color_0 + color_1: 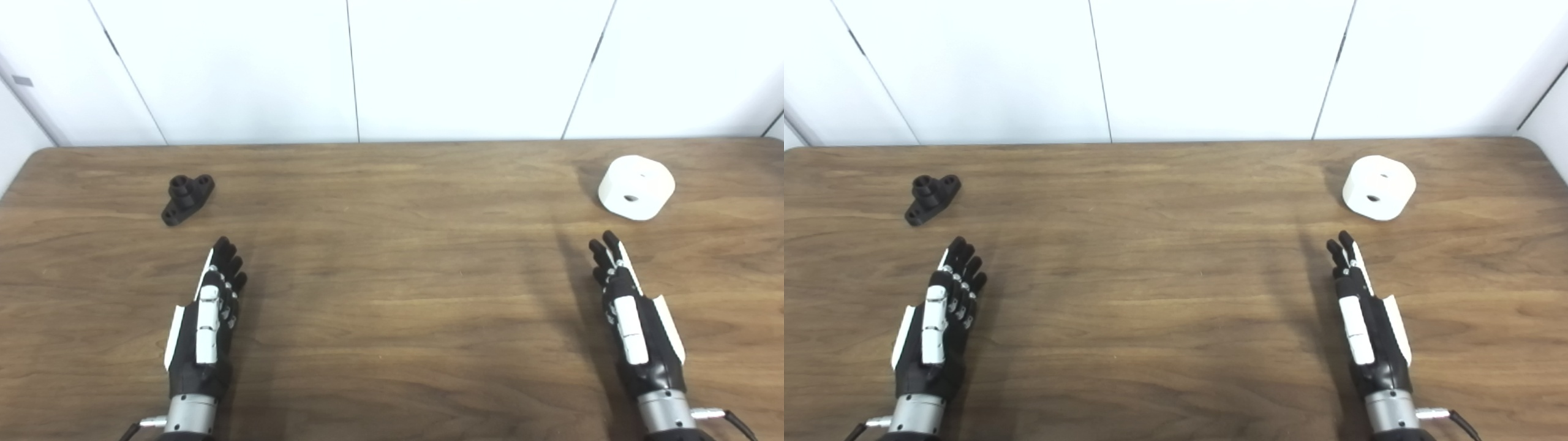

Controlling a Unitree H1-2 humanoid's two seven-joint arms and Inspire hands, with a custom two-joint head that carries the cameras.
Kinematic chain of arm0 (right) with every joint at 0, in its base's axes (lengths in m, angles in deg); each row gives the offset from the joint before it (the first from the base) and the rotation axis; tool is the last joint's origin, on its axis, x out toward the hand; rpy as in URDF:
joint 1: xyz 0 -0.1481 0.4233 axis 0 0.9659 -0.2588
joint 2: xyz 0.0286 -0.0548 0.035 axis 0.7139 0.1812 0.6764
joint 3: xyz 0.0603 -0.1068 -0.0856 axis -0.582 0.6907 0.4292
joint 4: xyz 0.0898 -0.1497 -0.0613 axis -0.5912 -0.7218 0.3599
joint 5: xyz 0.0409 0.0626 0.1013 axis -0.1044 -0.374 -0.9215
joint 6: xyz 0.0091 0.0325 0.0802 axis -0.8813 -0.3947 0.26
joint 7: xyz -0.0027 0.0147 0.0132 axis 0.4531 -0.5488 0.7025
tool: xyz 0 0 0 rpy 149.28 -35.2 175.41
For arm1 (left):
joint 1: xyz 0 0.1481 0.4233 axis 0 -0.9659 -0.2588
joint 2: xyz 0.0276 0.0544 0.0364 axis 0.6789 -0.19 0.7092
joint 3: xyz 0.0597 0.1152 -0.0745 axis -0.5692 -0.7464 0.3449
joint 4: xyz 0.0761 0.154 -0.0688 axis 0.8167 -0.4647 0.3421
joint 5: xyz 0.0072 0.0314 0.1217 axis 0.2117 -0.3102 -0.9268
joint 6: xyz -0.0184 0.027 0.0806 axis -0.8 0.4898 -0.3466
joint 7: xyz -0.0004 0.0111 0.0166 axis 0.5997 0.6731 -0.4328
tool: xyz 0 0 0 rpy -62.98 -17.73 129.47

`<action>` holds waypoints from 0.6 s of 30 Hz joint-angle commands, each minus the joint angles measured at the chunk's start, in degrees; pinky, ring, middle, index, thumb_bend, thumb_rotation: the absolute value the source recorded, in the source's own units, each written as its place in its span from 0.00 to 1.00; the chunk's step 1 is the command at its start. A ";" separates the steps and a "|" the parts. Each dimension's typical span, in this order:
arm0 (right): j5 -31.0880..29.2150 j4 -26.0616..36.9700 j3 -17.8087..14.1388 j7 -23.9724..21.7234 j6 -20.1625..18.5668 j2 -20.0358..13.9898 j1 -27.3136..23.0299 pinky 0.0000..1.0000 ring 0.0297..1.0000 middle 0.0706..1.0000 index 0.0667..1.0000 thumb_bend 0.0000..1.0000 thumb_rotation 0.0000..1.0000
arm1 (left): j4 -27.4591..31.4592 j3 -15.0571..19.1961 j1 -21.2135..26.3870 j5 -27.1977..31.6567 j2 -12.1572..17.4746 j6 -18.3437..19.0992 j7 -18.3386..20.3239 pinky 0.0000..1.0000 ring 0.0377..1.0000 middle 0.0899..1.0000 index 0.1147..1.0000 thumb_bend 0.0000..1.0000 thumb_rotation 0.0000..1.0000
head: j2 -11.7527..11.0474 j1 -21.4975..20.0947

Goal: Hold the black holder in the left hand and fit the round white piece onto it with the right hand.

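The black holder lies on the wooden table at the far left, a small bracket with holes and a raised stub. Lying tilted at the far right is the round white piece, a thick disc with a small hole in its face. My left hand rests near the front left, open, fingers stretched toward the holder and well short of it. My right hand is open near the front right, fingertips a short way below the white piece. Neither hand holds anything.
A white panelled wall runs behind the table's far edge. Bare wood spans the middle between the two hands.
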 commanded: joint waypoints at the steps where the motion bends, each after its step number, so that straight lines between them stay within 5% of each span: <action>1: -0.53 -0.01 0.98 0.60 0.67 1.88 7.18 1.00 0.99 0.96 1.00 0.57 1.00 | -0.24 0.05 -0.77 -0.07 -0.22 0.60 -0.16 1.00 1.00 1.00 1.00 0.37 0.96 | -0.01 -0.13; 18: -2.11 -2.00 0.33 -0.28 2.59 0.70 6.94 1.00 1.00 0.97 1.00 0.54 1.00 | -2.04 -0.83 -0.90 -1.67 -1.33 -1.01 -0.32 1.00 1.00 1.00 1.00 0.37 0.97 | -3.13 6.23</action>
